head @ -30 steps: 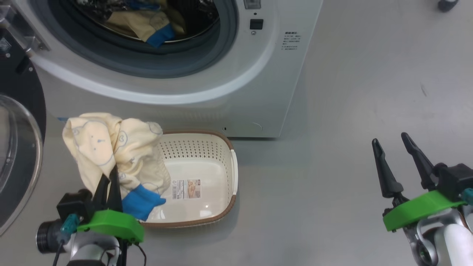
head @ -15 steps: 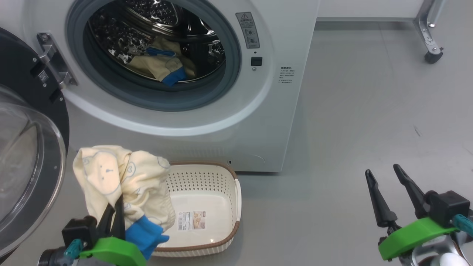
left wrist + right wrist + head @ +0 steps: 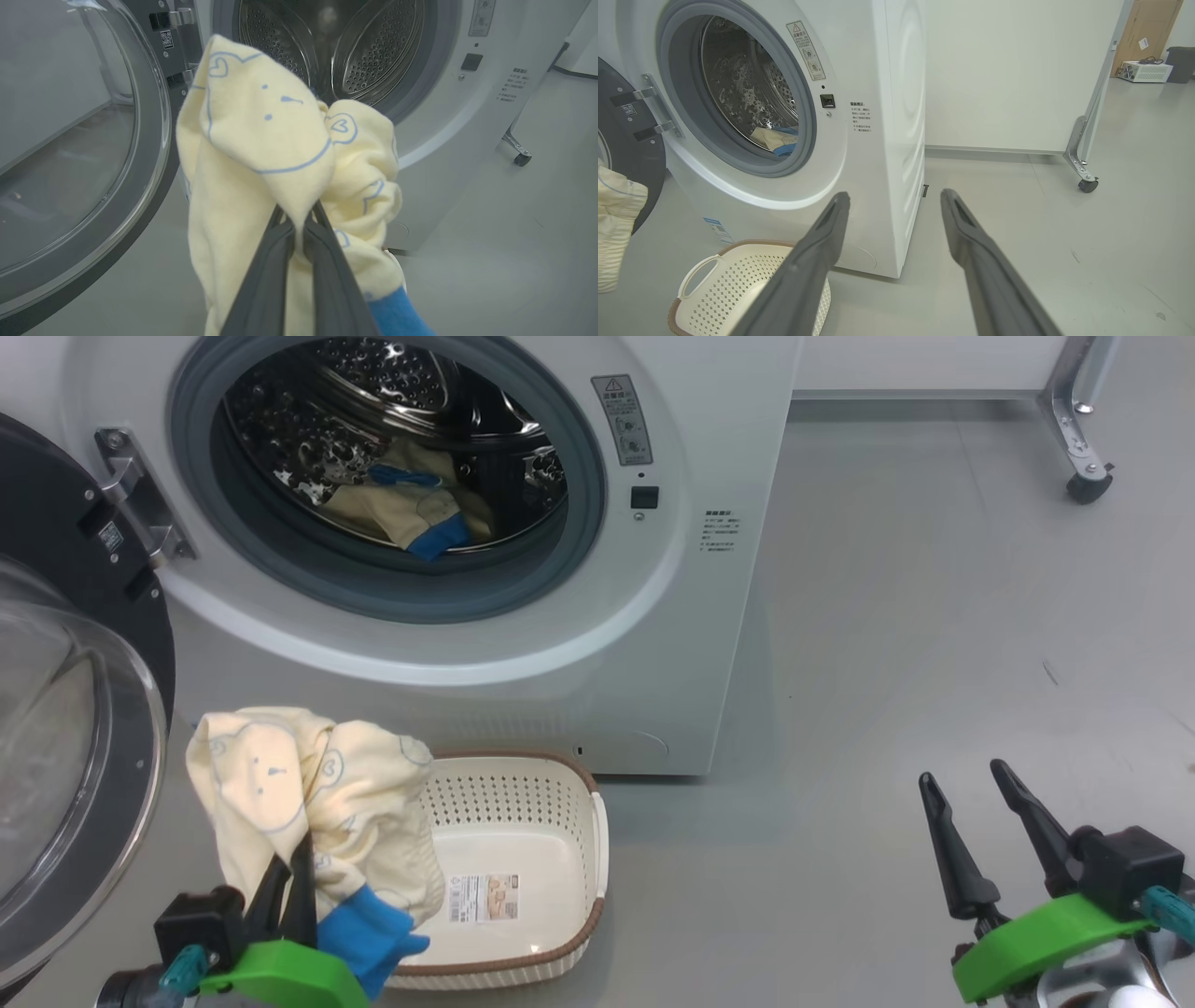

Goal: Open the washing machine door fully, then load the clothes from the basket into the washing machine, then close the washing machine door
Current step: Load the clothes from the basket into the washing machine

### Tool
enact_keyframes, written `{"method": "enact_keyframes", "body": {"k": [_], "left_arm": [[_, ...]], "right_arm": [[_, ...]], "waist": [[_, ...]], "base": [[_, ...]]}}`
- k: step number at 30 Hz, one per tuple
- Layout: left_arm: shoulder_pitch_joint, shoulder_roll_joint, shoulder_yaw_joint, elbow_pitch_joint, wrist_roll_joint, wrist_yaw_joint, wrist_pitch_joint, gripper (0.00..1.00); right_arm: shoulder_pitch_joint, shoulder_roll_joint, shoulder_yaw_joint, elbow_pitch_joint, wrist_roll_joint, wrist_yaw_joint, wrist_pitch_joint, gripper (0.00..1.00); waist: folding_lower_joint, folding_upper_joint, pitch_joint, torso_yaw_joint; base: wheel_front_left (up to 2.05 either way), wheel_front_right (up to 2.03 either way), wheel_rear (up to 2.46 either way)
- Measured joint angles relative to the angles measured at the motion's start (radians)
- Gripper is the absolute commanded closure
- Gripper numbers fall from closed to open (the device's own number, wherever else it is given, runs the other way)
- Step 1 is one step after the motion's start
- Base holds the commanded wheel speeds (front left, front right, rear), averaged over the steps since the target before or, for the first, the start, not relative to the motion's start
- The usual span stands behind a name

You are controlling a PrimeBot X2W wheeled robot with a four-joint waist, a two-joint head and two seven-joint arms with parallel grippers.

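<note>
Left fingers are pressed tight together on a fold of the clothes. The held piece is a cream-yellow garment with blue bear outlines that bunches above their tips and hangs down on both sides of them. Its blue cuff dangles just right of them. In the left wrist view the 2 fingers pinch the cloth with no gap showing.

The basket sits on the floor just right of the left fingers, partly hidden by the hanging cloth, with its label showing on the bare bottom. Beyond the left fingers stands the washing machine, and a second garment lies in its drum. The washing machine door is swung open to the left of the left fingers.

Right fingers stand spread wide with nothing between them, above the floor and well right of the basket. In the right wrist view they frame the machine's front corner.

Compared with 1 second ago, the head camera has tilted up. More of the drum and a caster wheel now show, and everything sits lower in that view. The left fingers keep the same pinch on the same fold, and the right fingers stay equally wide. The basket and the second garment lie as they did.
</note>
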Motion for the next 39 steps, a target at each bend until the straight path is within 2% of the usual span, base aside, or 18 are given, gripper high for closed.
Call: {"method": "enact_keyframes", "body": {"k": [16,25,32,39], "left_arm": [[-0.016,0.001,-0.003,0.016,-0.001,0.0,-0.002,1.0],[-0.137,0.0,-0.003,0.067,-0.011,-0.011,-0.006,1.0],[-0.284,0.001,0.006,0.147,-0.012,-0.043,-0.012,1.0],[-0.474,0.02,0.007,0.253,-0.008,-0.098,-0.018,1.0]], "right_arm": [[-0.007,0.002,0.01,-0.006,-0.004,0.0,0.0,0.0],[-0.061,0.001,0.027,-0.015,-0.004,0.0,-0.001,0.0],[-0.131,-0.005,0.034,-0.011,0.005,0.0,-0.021,0.0],[-0.204,-0.006,0.058,0.018,0.024,0.0,-0.049,0.0]], "waist": [[0.0,0.0,0.042,-0.005],[0.0001,0.0,0.12,-0.018],[0.0002,0.0,0.212,-0.037],[0.0003,0.0,0.308,-0.075]], "base": [[0.0,0.0,0.0],[0.0,0.0,0.0],[0.0,0.0,0.0],[0.0,0.0,0.0]]}}
